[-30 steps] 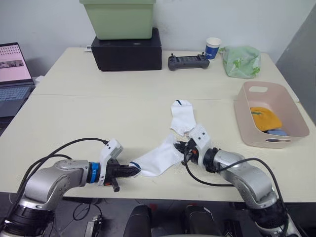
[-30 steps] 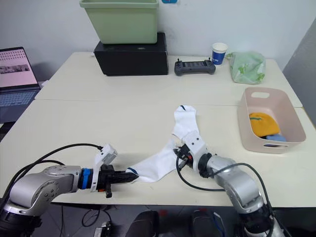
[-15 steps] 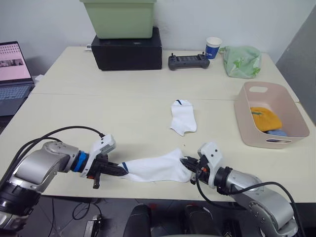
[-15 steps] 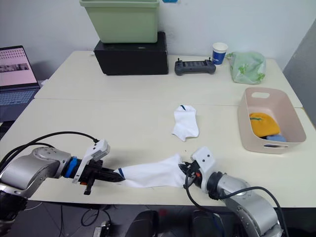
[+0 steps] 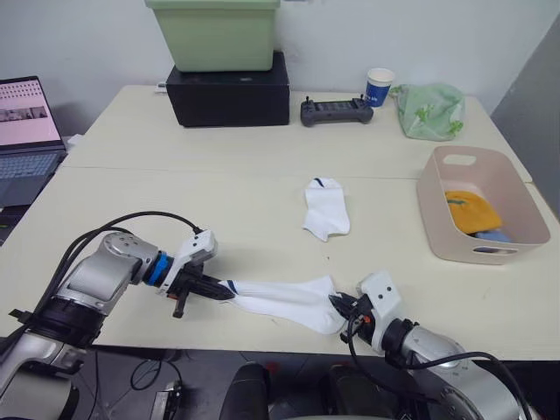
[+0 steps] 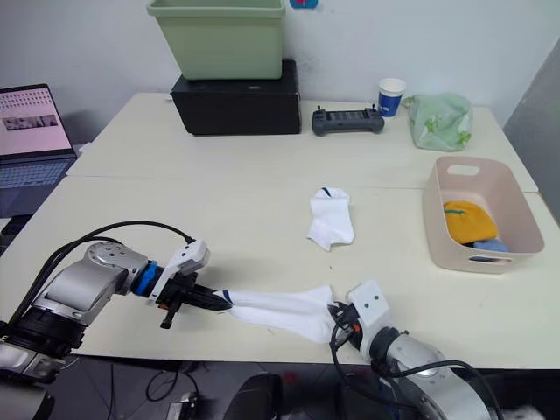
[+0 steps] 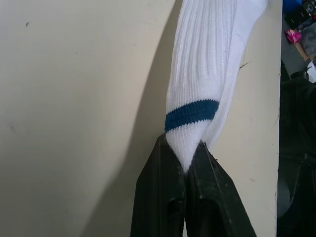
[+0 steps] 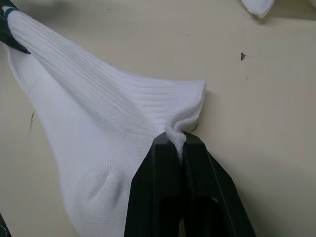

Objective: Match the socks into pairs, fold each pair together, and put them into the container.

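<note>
A: Where is the white sock (image 5: 284, 298)?
B: It lies stretched out near the front edge of the bench (image 5: 219, 201). The left pincer (image 5: 213, 292) pinches the end with the blue stripe. The right pincer (image 5: 341, 303) pinches the other end.

A: Are both pincers shut tight?
B: Yes, each one is squeezed on the sock's cloth.

A: Is there another white sock?
B: Yes, the second sock (image 5: 325, 206) lies flat in the middle of the bench, apart from the first one.

A: And the basket (image 5: 435, 219)?
B: It sits on the right. An orange sock (image 5: 470, 211) and a blue sock (image 5: 492, 235) are inside it.
</note>
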You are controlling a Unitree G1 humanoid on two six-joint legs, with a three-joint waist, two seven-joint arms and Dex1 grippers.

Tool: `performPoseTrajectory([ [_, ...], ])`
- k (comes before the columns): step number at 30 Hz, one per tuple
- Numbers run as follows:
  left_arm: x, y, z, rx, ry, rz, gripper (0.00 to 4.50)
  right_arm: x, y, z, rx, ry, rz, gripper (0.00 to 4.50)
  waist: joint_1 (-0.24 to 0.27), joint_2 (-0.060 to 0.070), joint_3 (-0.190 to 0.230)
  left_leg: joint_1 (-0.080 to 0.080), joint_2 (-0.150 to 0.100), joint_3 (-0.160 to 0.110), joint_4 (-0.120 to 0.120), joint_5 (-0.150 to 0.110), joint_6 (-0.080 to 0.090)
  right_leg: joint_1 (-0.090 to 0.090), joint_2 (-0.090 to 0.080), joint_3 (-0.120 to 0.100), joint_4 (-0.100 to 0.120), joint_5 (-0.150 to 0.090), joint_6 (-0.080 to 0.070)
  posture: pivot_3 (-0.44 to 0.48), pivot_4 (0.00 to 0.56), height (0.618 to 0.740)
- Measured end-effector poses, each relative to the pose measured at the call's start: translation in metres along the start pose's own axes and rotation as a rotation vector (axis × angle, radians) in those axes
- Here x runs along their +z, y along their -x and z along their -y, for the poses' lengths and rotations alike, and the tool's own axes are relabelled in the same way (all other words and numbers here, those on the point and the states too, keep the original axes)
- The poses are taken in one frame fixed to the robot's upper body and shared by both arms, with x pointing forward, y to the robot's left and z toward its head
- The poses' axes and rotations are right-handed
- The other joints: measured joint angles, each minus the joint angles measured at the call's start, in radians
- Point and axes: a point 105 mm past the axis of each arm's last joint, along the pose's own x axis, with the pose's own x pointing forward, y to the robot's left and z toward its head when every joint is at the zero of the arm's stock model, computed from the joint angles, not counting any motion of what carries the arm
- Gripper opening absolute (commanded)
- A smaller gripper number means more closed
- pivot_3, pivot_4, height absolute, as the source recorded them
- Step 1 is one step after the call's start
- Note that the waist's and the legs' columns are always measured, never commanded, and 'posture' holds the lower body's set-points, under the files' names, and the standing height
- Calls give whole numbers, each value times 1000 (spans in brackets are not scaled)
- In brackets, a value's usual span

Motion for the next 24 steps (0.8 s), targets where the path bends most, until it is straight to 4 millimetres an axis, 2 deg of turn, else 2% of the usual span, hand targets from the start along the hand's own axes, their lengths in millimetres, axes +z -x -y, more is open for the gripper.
performPoseTrajectory([
  [1, 0, 0, 0, 0, 5, 2, 0, 0, 0, 0, -3, -1, 2, 702, 0, 1, -1, 0, 0, 0, 0, 0, 0, 0, 0, 0, 0, 0, 0, 0, 150, 735],
  [4, -2, 0, 1, 1, -22, -1, 625, 1, 2, 7, -36, 0, 4, 1789, 0, 2, -5, 0, 0, 0, 0, 0, 0, 0, 0, 0, 0, 0, 0, 0, 150, 735],
  [6, -4, -1, 4, 1, -53, 8, 1156, 1, 4, 14, -61, 4, 4, 2508, 0, 5, -8, 0, 0, 0, 0, 0, 0, 0, 0, 1, 0, 0, 0, 0, 150, 735],
  [11, -7, 5, 4, 30, -57, 41, 2563, -1, 6, 14, -41, 15, -5, 4389, -2, 6, -11, 2, 0, 0, 0, 0, 0, 1, 1, 0, 0, 0, 0, 0, 150, 735],
  [12, -9, 7, 5, 38, -53, 50, 2839, 0, 7, 14, -35, 24, -3, 4500, -3, 6, -12, 2, 0, 0, -1, 0, 0, 1, 1, 0, 0, 0, 0, 0, 150, 735],
  [17, -16, 19, 8, 77, -52, 58, 4311, 2, 14, 26, -49, 90, -12, 4500, -3, 6, -12, 2, 1, 0, -1, 0, 0, 1, 1, 0, 0, 0, 0, 0, 150, 735],
  [18, -18, 23, 8, 92, -48, 54, 4468, 4, 16, 28, -44, 104, -10, 4500, -3, 6, -12, 2, 1, 0, -1, 0, 0, 1, 1, 0, 0, 0, 0, 0, 150, 735],
  [21, -23, 34, 7, 137, -30, 53, 4468, 10, 19, 34, -36, 156, -6, 4500, -11, 5, -11, 3, 1, 0, -1, 0, 0, 0, 2, 1, 1, 0, 0, 0, 150, 735],
  [24, -23, 43, 2, 214, 18, 113, 4468, 24, 20, 42, -36, 242, 17, 4500, -14, 3, -10, 2, 1, -1, -1, 0, 0, -1, 2, -1, 1, -1, -1, 0, 150, 735],
])
